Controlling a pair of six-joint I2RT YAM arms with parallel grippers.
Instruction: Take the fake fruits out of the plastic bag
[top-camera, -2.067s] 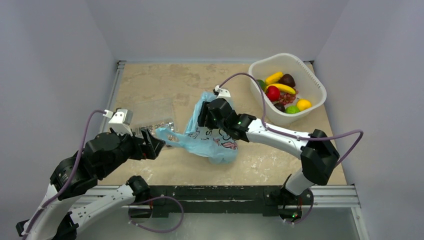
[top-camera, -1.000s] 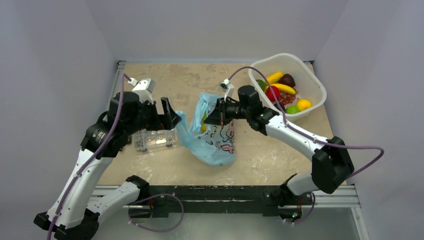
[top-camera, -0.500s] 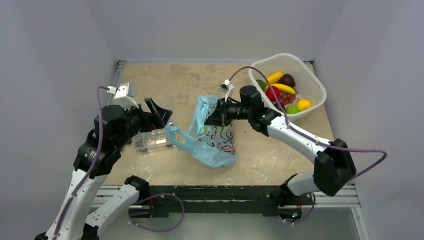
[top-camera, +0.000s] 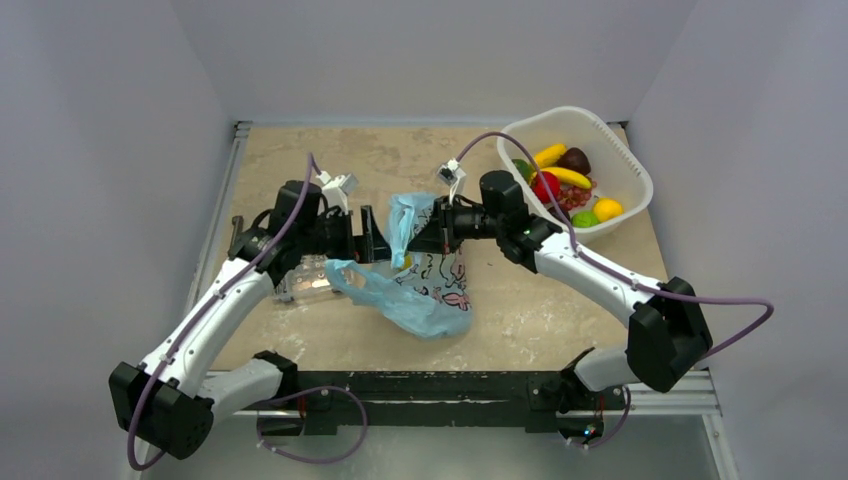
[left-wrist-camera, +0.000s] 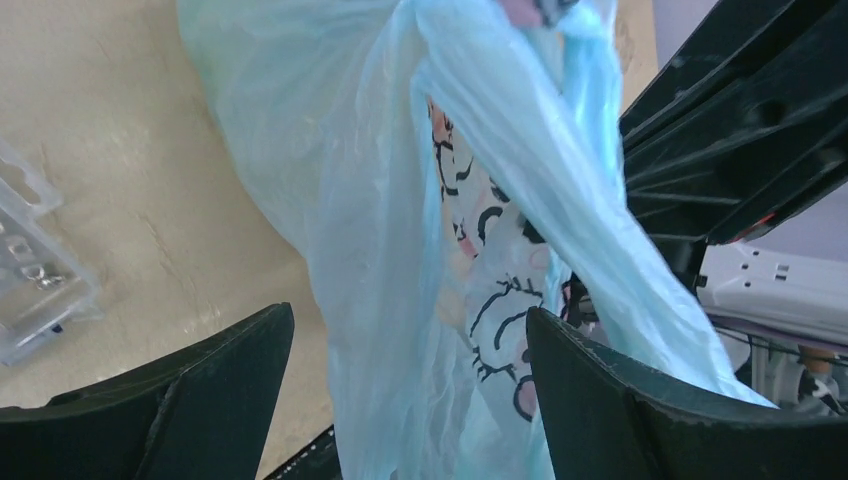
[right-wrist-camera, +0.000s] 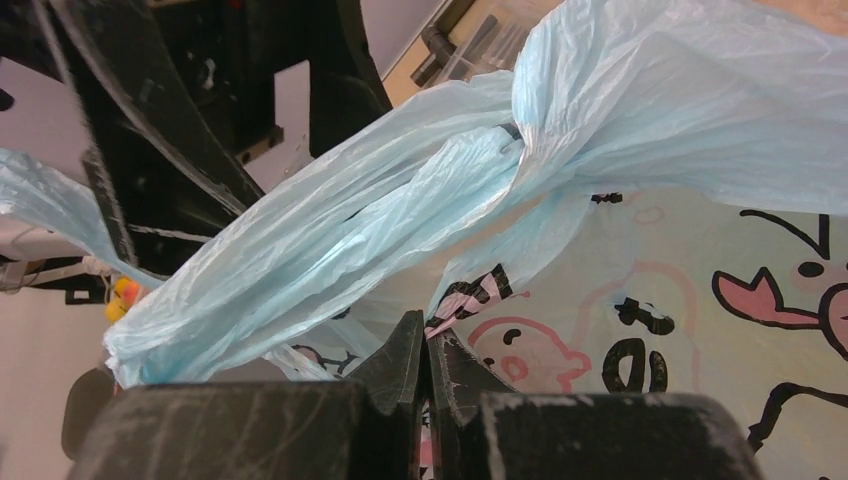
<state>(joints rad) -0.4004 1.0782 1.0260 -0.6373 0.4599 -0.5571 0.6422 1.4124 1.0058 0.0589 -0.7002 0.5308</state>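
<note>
The light-blue plastic bag with its pink cartoon print lies mid-table, its top lifted. My right gripper is shut on the bag's upper edge, and in the right wrist view its jaws pinch the printed film. My left gripper stands open at the bag's left side, and in the left wrist view its fingers straddle a hanging fold of the bag without pressing it. A bit of yellow fake fruit shows in the bag's mouth; the rest inside is hidden.
A white slotted basket at the back right holds several toy fruits. A clear flat box of small metal parts lies under my left forearm, and its corner shows in the left wrist view.
My left arm has swung right from over the clear box to the bag, its open fingers now around a fold. The right gripper has shut on the bag and risen a little.
</note>
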